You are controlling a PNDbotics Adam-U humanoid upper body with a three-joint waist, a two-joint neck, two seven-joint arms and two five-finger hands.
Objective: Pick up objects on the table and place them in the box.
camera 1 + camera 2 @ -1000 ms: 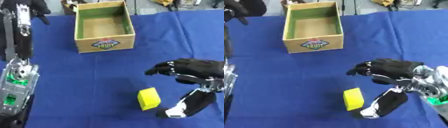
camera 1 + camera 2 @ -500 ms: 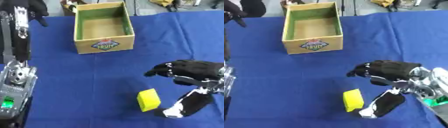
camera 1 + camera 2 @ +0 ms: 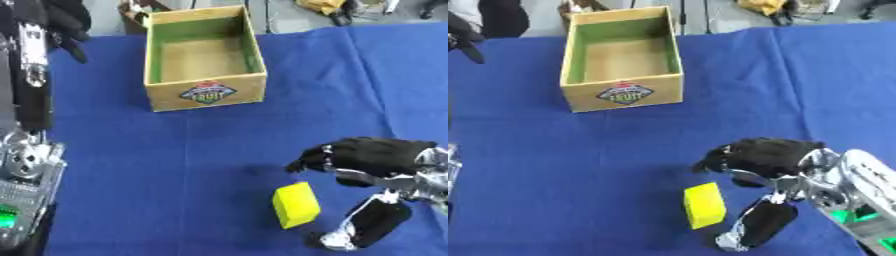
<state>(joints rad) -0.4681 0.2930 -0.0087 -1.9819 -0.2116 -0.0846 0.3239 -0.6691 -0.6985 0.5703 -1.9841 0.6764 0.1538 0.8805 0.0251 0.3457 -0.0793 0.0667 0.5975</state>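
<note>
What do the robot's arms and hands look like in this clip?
The right hand is covered in black, with silver metal showing at the wrist and a black thumb tipped in silver. The left arm is black with silver segments and a small green light low down; its left hand is black too.

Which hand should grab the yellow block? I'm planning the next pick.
Right. The right hand is open just beside the yellow block; the left hand is up at the far left corner.

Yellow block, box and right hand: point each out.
yellow block (image 3: 296,205), left eye view, on its top face.
box (image 3: 207,93), left eye view, on its front wall label.
right hand (image 3: 378,155), left eye view, on its back.
</note>
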